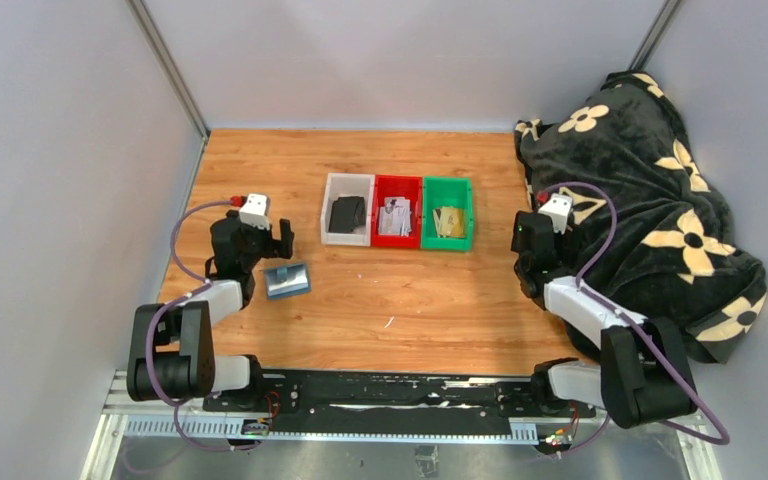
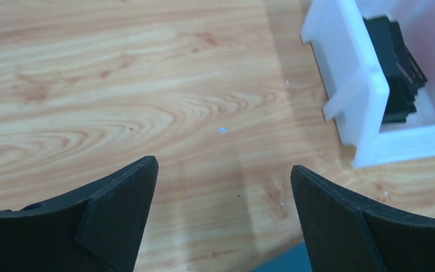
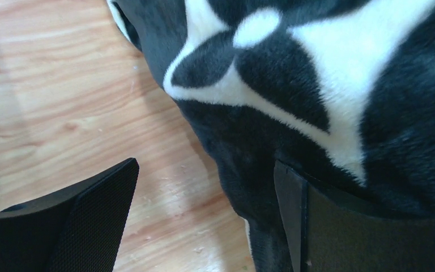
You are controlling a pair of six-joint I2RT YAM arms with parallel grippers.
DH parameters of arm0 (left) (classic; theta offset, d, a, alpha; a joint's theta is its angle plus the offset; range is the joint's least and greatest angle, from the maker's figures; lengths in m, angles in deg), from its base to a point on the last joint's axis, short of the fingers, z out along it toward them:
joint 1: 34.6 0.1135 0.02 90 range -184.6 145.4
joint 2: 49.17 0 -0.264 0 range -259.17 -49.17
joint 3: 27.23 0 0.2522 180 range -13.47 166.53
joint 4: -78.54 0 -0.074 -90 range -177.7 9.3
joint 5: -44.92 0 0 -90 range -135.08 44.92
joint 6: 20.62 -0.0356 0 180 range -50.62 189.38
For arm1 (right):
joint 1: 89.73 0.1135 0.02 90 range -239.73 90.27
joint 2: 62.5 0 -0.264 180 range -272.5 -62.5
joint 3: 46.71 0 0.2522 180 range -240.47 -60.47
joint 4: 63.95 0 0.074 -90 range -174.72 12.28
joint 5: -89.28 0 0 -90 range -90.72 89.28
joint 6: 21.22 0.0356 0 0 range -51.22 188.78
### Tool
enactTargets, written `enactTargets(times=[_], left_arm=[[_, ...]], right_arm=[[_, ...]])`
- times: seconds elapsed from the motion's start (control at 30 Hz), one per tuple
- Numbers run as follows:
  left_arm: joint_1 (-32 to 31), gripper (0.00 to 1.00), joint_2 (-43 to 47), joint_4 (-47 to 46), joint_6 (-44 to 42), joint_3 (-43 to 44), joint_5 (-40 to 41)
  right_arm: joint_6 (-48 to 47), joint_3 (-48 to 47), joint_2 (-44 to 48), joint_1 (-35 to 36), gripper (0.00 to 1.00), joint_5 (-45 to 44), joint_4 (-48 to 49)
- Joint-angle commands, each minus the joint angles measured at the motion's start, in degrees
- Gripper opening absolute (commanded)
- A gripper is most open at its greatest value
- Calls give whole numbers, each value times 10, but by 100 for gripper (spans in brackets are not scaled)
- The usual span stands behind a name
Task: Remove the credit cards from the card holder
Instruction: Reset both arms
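The slate-blue card holder [image 1: 287, 279] lies flat on the wooden table just right of my left gripper [image 1: 260, 250]; a corner of it shows at the bottom of the left wrist view [image 2: 286, 262]. No card shows on or in it. My left gripper [image 2: 224, 218] is open and empty over bare wood, beside the holder. Dark cards [image 1: 346, 213] lie in the white bin [image 1: 332, 237], also seen in the left wrist view [image 2: 399, 68]. My right gripper [image 1: 530, 245] is open and empty at the blanket's edge [image 3: 204, 212].
A red bin [image 1: 376, 238] with pale cards and a green bin [image 1: 428, 241] with yellowish cards stand beside the white bin [image 2: 368, 113]. A black blanket with cream flowers [image 1: 640, 190] covers the table's right side and touches my right gripper's outer finger [image 3: 317, 226].
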Motion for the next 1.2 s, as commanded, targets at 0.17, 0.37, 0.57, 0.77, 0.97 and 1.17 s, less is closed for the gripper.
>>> enactTargets(times=[0.17, 0.37, 0.57, 0.77, 0.97, 1.17], left_arm=[[-3, 100, 13, -74, 23, -11, 59], [-37, 100, -8, -267, 13, -110, 113], [-61, 100, -17, -324, 13, -137, 152], [-62, 100, -34, -284, 26, -101, 177], [-62, 100, -32, -296, 28, -108, 179], [-62, 100, -31, -292, 28, -106, 178]], right_arm=[[-104, 98, -19, -52, 96, 47, 242], [-96, 128, -55, -68, 96, 82, 309], [-144, 188, -70, -53, 97, 161, 428], [-118, 160, -100, -84, 98, 190, 388], [-139, 186, -122, -82, 99, 186, 483], [-140, 185, -124, -82, 99, 186, 486]])
